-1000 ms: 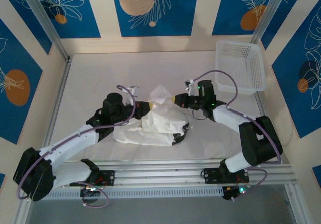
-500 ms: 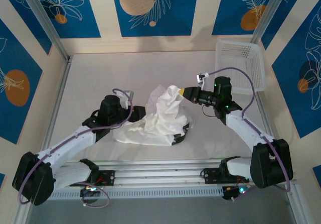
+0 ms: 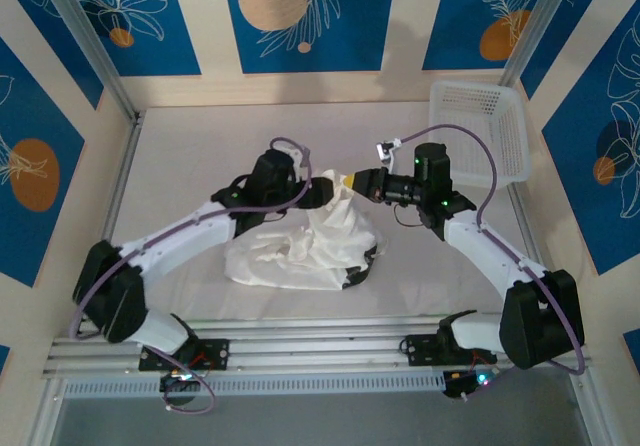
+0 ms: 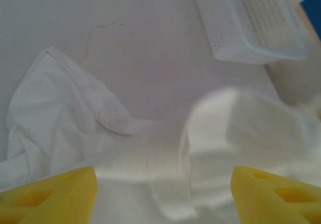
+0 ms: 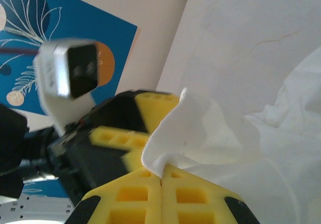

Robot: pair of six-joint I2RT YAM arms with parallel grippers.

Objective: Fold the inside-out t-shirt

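White table [image 3: 200,151], blue floral wall panels [image 3: 300,16], t-shirt [image 3: 300,256] heaped mid-table

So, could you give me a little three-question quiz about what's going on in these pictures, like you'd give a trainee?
1. True or false: the right gripper is shut on a pinch of the t-shirt, holding it up off the table.
2. Where does the white basket stand?
A) at the table's far right corner
B) at the near left corner
C) on top of the t-shirt
3. Fill in: the left gripper, close beside the lifted cloth, has its jaws ____.

Key: 1 true; 2 A; 3 open.
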